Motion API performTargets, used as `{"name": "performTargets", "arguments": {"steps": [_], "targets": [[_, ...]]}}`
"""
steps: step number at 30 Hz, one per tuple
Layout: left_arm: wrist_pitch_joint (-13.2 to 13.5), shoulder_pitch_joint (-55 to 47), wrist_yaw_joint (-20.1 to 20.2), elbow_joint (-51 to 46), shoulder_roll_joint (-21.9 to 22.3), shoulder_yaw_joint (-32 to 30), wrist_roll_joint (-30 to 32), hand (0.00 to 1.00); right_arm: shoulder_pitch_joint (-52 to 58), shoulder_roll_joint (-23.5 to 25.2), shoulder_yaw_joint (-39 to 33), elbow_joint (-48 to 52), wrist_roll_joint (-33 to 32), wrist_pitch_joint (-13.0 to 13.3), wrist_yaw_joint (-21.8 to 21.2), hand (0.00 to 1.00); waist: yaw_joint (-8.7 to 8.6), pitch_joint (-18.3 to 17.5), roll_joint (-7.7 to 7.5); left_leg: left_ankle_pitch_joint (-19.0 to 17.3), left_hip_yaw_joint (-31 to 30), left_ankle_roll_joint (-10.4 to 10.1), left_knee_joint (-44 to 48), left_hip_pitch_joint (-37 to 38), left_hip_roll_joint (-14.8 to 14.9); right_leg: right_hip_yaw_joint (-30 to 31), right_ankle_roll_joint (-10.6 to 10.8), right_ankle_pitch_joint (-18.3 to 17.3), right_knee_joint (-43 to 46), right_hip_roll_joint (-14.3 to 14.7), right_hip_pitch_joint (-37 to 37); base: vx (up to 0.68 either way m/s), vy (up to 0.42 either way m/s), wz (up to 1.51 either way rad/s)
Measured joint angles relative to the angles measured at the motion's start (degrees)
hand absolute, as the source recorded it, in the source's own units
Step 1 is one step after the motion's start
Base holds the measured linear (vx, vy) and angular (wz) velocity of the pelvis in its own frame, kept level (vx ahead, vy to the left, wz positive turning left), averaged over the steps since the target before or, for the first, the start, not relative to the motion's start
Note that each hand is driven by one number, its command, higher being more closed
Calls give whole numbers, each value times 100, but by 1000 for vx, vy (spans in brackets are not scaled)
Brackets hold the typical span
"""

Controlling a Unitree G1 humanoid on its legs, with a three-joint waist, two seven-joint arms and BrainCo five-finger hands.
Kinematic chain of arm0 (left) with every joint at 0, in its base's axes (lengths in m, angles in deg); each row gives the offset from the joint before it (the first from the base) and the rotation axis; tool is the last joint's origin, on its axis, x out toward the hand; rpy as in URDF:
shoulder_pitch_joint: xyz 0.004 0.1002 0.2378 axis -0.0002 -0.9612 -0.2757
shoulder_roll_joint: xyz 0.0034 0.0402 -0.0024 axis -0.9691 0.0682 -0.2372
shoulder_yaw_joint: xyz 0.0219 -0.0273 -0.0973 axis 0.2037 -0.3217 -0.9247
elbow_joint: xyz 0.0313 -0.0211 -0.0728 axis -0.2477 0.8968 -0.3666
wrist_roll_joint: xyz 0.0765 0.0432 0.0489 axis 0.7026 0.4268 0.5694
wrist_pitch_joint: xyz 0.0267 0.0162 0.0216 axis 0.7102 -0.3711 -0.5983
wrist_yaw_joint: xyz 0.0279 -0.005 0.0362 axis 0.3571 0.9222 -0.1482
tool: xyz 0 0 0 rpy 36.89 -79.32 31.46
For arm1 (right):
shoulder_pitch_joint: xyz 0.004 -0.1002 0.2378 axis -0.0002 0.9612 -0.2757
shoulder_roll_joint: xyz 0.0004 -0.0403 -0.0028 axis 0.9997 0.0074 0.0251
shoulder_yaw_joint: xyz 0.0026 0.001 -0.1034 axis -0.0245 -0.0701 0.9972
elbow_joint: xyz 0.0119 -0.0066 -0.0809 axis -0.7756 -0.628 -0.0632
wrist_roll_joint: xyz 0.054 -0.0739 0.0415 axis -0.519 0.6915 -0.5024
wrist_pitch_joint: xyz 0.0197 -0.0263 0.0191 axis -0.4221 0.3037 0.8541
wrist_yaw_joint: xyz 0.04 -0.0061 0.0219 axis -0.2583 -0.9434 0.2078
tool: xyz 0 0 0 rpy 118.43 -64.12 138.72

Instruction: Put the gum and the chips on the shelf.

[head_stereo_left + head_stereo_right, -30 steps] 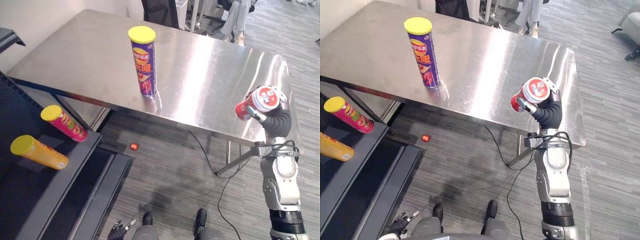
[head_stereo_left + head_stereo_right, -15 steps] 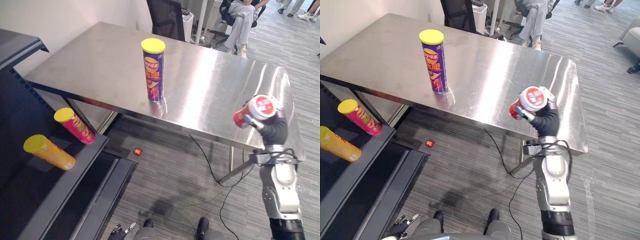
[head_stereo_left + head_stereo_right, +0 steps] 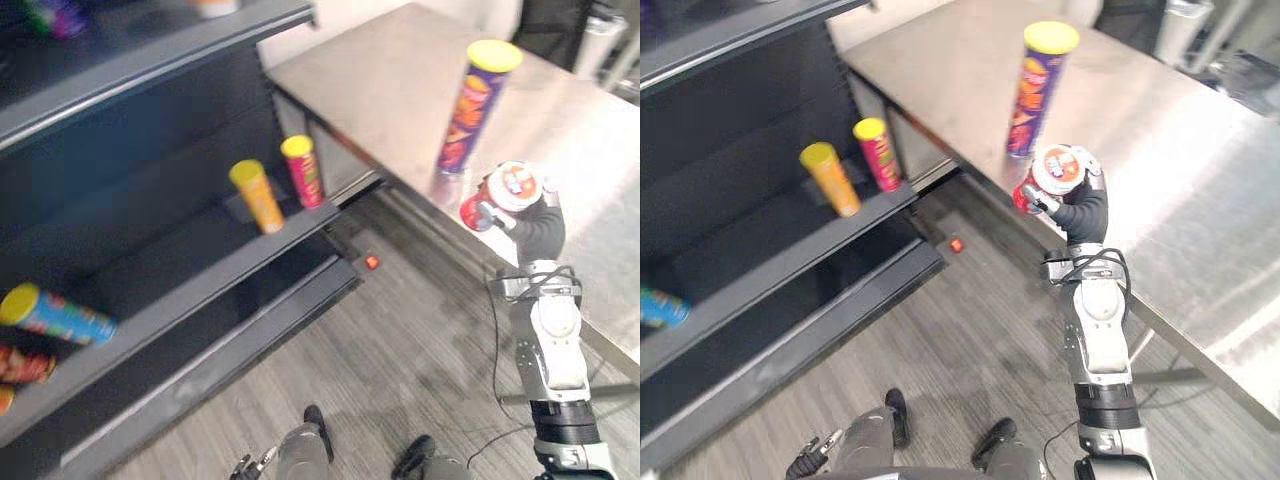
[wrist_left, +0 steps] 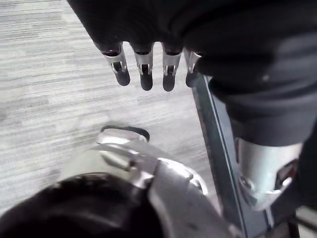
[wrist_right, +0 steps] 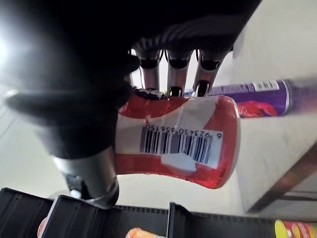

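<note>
Here the gum bottle [image 3: 1050, 172] is gripped by curled fingers [image 5: 171, 69] of the right hand [image 3: 1083, 208], nr the table [image 3: 1200, 170] edge, beside the upright chips can [image 3: 1037, 90]. Fingers of the left hand [image 4: 143, 67] are hung straight w/ nothing held. The bottle's base is partly hidden by fingers.

The right arm [image 3: 1097, 335] points up, its right robot hand [image 3: 1081, 202] curled round the red gum tub [image 3: 1054, 170]. The left robot hand [image 4: 145, 74] hangs low, fingers loose.
</note>
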Motion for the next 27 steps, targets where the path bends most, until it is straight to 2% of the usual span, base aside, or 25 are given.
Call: {"name": "performTargets", "arguments": {"steps": [1,3,5,7,11,15,23,27], "targets": [[-35,-76,7,32,99,-123,1,0,96,95,-21,-3,9,-14,15,100,-14,1,14,-324,78,-119,380,138,149,-149,-35,-24,161,-45,-11,-68,-14,76],[-39,-131,23,57,152,-218,20,0,296,53,-142,17,39,-23,3,100,-112,-36,87,-285,126,-372,-127,435,149,-436,-34,-31,391,-143,-38,-97,82,83],[-38,-79,55,73,116,-210,115,0,362,66,-466,22,44,-54,22,100,-287,-41,86,-228,144,-539,-687,341,-92,-840,25,-87,709,-457,-181,-156,194,93],[-41,-43,42,129,43,-160,260,0,499,87,-572,27,49,-60,73,100,-310,-37,12,-156,153,-463,-892,310,-322,-983,58,-68,913,-757,-211,-152,218,63],[-95,-45,30,272,-8,-126,333,0,588,104,-512,41,202,-128,77,100,-311,-45,-20,-147,161,-316,-932,435,-600,-956,176,75,973,-1019,-91,-73,189,18],[-95,-24,32,282,-78,-111,333,0,701,105,-447,48,268,-191,136,100,-312,-71,-111,-57,139,-295,-974,433,-655,-944,187,140,916,-1018,-84,-22,87,3],[-90,-25,45,223,-87,-30,333,0,726,106,-442,43,338,-215,192,100,-270,-78,-103,353,-28,-307,-1556,706,-746,-929,187,141,872,-917,3,22,6,5],[-91,-29,40,111,-107,93,292,0,709,104,-273,-12,437,-215,212,100,-148,-75,-104,340,-163,-316,-1432,699,-756,-916,190,145,847,-917,142,25,7,18]]}}
